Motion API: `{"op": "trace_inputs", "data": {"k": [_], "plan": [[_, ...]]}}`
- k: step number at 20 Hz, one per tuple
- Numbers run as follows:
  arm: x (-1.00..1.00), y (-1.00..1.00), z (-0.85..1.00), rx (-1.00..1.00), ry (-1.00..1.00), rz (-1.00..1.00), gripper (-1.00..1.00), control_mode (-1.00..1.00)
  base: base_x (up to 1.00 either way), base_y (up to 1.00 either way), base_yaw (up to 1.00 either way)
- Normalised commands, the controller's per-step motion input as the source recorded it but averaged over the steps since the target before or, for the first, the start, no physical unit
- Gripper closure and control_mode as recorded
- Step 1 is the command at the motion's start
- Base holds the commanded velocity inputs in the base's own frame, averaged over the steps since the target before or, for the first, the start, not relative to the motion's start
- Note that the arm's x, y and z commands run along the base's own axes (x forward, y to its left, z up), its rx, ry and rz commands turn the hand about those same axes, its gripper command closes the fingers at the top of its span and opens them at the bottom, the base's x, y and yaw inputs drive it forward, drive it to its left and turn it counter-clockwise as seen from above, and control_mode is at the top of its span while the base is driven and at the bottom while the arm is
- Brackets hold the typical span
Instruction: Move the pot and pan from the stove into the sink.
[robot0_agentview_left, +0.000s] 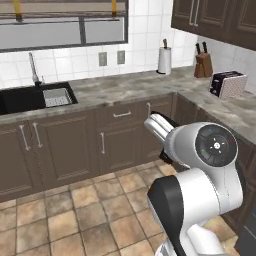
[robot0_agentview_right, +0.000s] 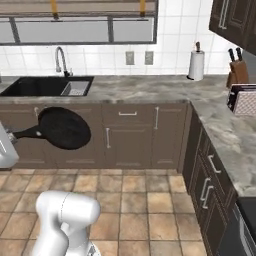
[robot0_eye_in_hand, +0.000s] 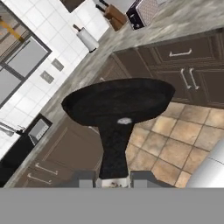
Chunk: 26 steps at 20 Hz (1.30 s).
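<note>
The black pan hangs in the air over the tiled floor, in front of the lower cabinets and below the sink. My gripper is shut on the pan's handle, and the round black bowl sticks out ahead of the fingers. The sink is a black basin in the counter at the back left, with a curved tap and a grey strainer tray; it also appears as the sink in the left base view. A black corner of the stove shows at the lower right. The pot is out of view.
The marble counter turns a corner to the right. On it stand a paper towel roll, a knife block and a toaster. Dark cabinet doors line the tiled floor.
</note>
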Motion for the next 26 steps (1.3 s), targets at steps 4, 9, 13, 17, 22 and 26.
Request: {"op": "trace_inputs", "data": {"k": [4, 9, 13, 17, 22, 26], "plan": [[0.00, 0.00, 0.00, 0.00, 0.00, 0.00, 1.00, 1.00, -0.21, -0.17, 0.42], [0.00, 0.00, 0.00, 0.00, 0.00, 0.00, 1.00, 1.00, -0.13, -0.08, 0.09], [0.00, 0.00, 0.00, 0.00, 0.00, 0.00, 1.00, 1.00, 0.00, 0.33, 0.00], [0.00, 0.00, 0.00, 0.00, 0.00, 0.00, 1.00, 1.00, 0.00, 0.83, 0.00], [0.00, 0.00, 0.00, 0.00, 0.00, 0.00, 1.00, 1.00, 0.00, 0.96, 0.00], [0.00, 0.00, 0.00, 0.00, 0.00, 0.00, 1.00, 1.00, 0.00, 0.83, 0.00]]}}
